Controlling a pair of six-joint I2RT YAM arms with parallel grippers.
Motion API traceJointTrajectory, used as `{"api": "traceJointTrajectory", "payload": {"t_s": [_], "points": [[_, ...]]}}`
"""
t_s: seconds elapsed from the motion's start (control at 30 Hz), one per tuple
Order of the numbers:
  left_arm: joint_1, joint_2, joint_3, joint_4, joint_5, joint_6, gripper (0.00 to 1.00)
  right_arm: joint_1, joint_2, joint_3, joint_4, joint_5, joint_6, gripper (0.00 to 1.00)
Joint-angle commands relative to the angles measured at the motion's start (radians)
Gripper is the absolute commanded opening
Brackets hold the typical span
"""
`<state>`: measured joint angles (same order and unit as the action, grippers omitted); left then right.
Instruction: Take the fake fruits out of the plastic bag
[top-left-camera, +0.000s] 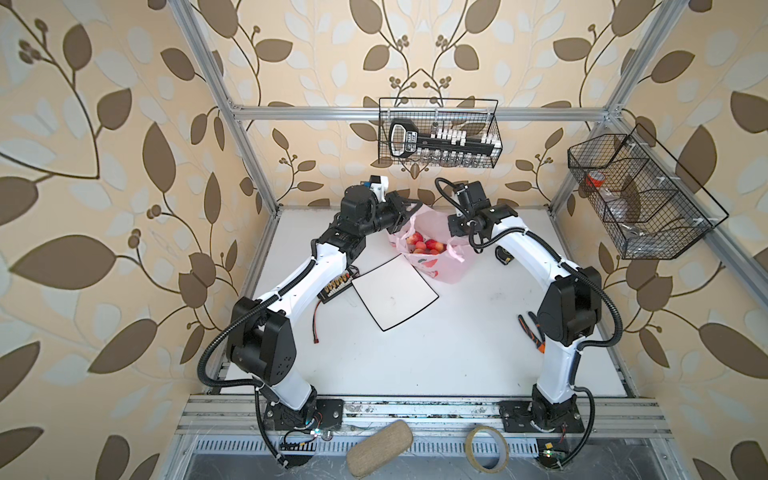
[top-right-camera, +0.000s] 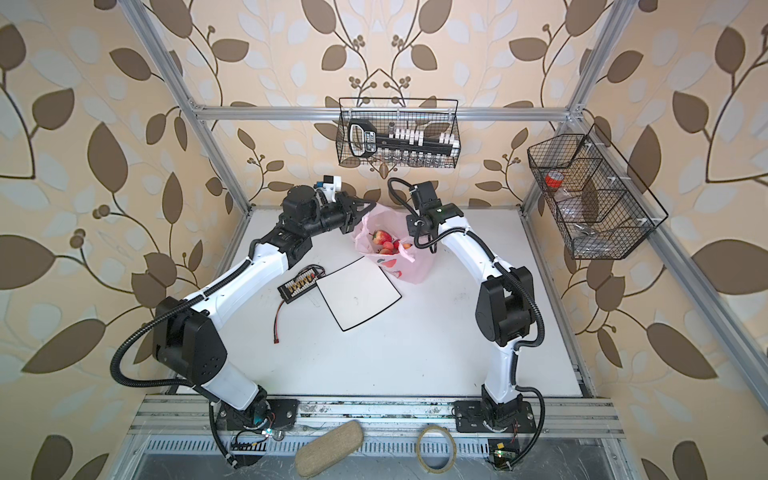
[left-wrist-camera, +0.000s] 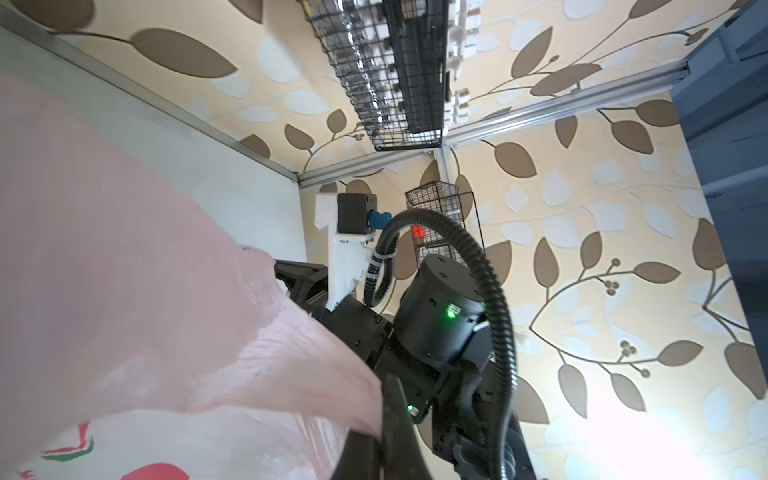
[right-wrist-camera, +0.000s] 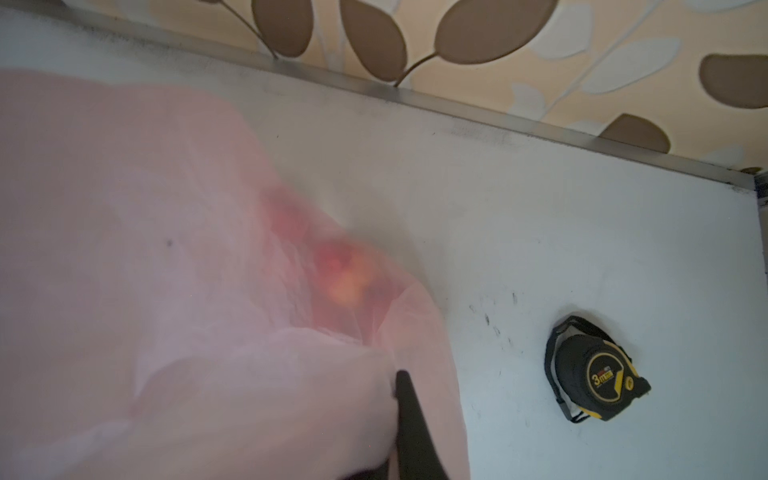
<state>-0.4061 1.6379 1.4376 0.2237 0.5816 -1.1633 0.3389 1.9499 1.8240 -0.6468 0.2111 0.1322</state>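
**Bag** (top-left-camera: 441, 268) (top-right-camera: 405, 268): stands on the counter (top-left-camera: 415, 357) toward its far edge, mouth upward and spread open between the two arms.

**Fruits** (top-left-camera: 423, 246) (top-right-camera: 385, 243): heaped inside the bag and seen through the open mouth in both top views. Round red-yellow fruits like apples can be made out; individual cherries cannot be told apart.

**Left jaws:** at the bag's left rim, clenched on the film. In the left wrist view the pink film (left-wrist-camera: 166, 291) gathers into a pinch at the dark finger (left-wrist-camera: 390, 419).

**Right jaws:** at the bag's right rim, clenched. In the right wrist view the film (right-wrist-camera: 166, 311) bunches at the tip of the one finger in sight (right-wrist-camera: 409, 415), so they are grasping the bag.

**Fruits relative to jaws:** they lie lower than both sets of jaws and between them, within the bag. Neither set touches a fruit. In the right wrist view they show as a red-orange blur (right-wrist-camera: 345, 278) behind the film, beyond the fingertip.

**Plate** (top-left-camera: 395, 293): lies flat on the counter, with its far corner at the bag's base.

**Tape measure** (right-wrist-camera: 594, 370): on the counter to the right of the bag, apart from it.
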Motion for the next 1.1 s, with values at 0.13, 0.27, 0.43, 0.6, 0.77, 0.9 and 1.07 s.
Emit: {"api": "traceJointTrajectory", "payload": {"t_s": [0.13,0.27,0.43,0.6,0.77,0.9,1.07], "points": [[-0.001,0.107,0.184,0.103,0.092,-0.035,0.0,-0.075,-0.104,0.004,0.181,-0.062,-0.031,0.0],[-0.002,0.145,0.203,0.132,0.102,-0.057,0.0,-0.085,-0.141,-0.043,0.252,-0.104,-0.075,0.0],[0.005,0.111,0.108,0.016,0.087,0.051,0.22,-0.082,-0.191,-0.169,0.259,-0.277,-0.086,0.01],[0.009,0.044,0.073,-0.194,-0.007,0.282,0.36,-0.077,-0.249,-0.296,0.267,-0.276,-0.088,0.0],[0.009,-0.008,0.124,-0.449,-0.152,0.597,0.5,-0.078,-0.274,-0.321,0.267,-0.265,-0.082,0.0],[0.006,-0.026,0.165,-0.579,-0.209,0.798,0.59,-0.077,-0.265,-0.309,0.265,-0.283,-0.066,0.0],[-0.011,-0.076,0.176,-0.628,-0.245,0.986,0.72,-0.078,-0.253,-0.292,0.265,-0.296,-0.047,0.0]]}}
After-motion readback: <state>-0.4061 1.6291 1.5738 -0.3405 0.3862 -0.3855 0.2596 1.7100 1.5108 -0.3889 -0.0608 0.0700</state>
